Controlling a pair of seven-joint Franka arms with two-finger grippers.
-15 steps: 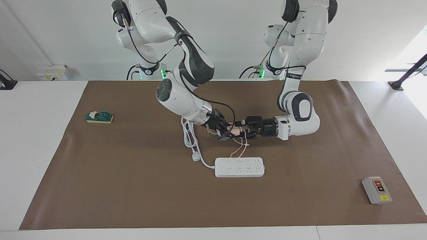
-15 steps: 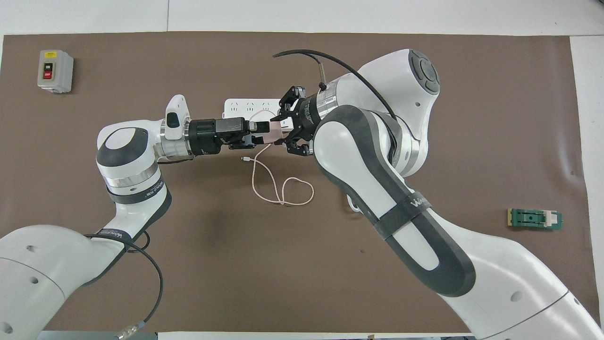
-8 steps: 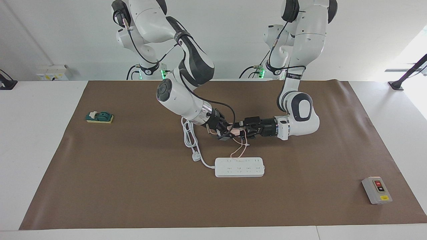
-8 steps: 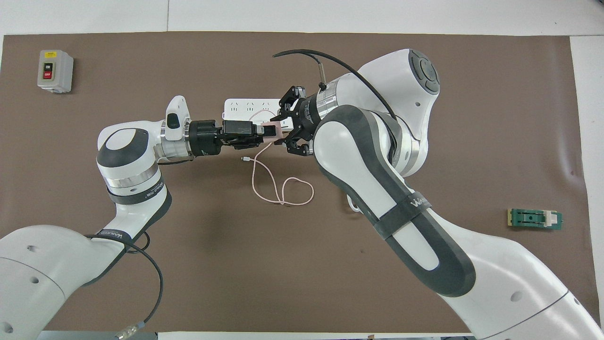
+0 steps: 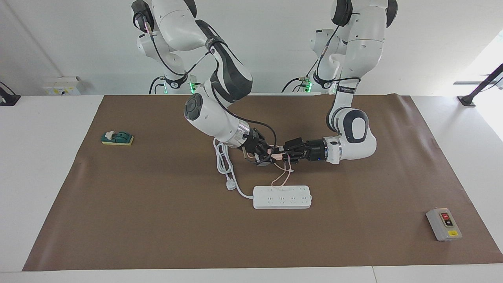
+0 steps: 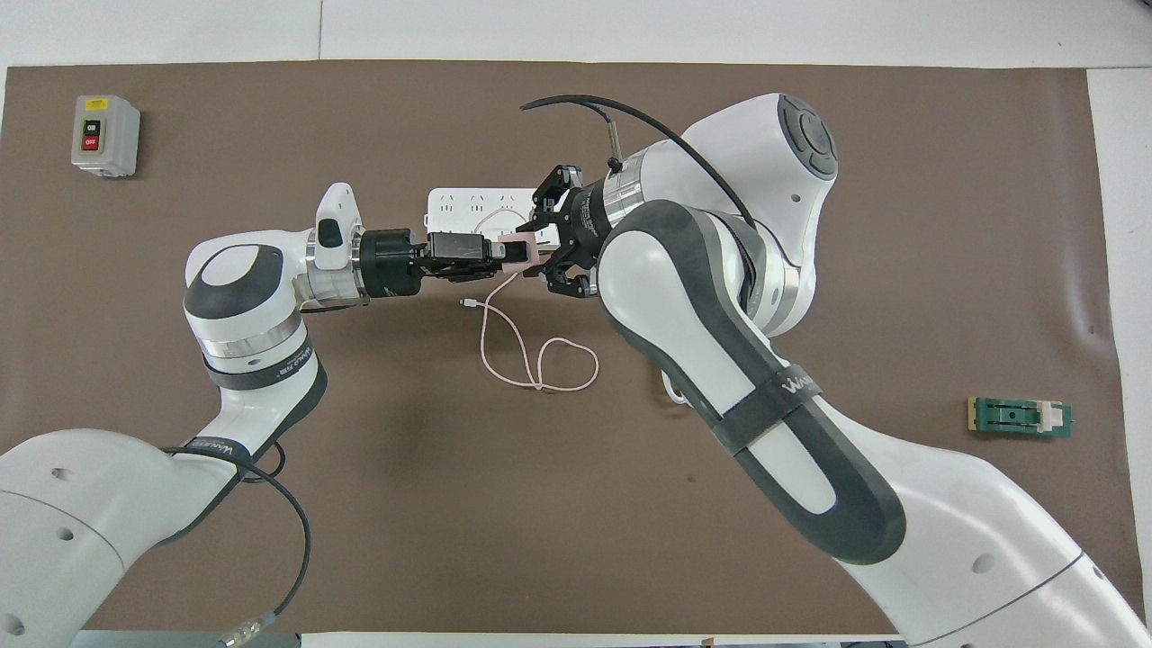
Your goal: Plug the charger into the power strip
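The pale pink charger (image 5: 277,155) (image 6: 517,252) is up in the air between my two grippers, over the mat beside the power strip. My left gripper (image 5: 283,153) (image 6: 499,256) reaches in level from the left arm's end and is shut on the charger. My right gripper (image 5: 266,156) (image 6: 540,245) meets the charger from the right arm's end. The thin pink cable (image 5: 279,179) (image 6: 540,369) hangs down and loops on the mat. The white power strip (image 5: 282,197) (image 6: 463,202) lies flat, farther from the robots than the grippers.
The strip's thick white cord and three-pin plug (image 5: 230,182) lie toward the right arm's end. A grey box with red and black buttons (image 5: 444,224) (image 6: 105,135) sits at the left arm's end. A green switch block (image 5: 117,138) (image 6: 1020,417) sits at the right arm's end.
My left gripper has closed on the charger. The charger has shifted slightly. My right arm has hardly moved.
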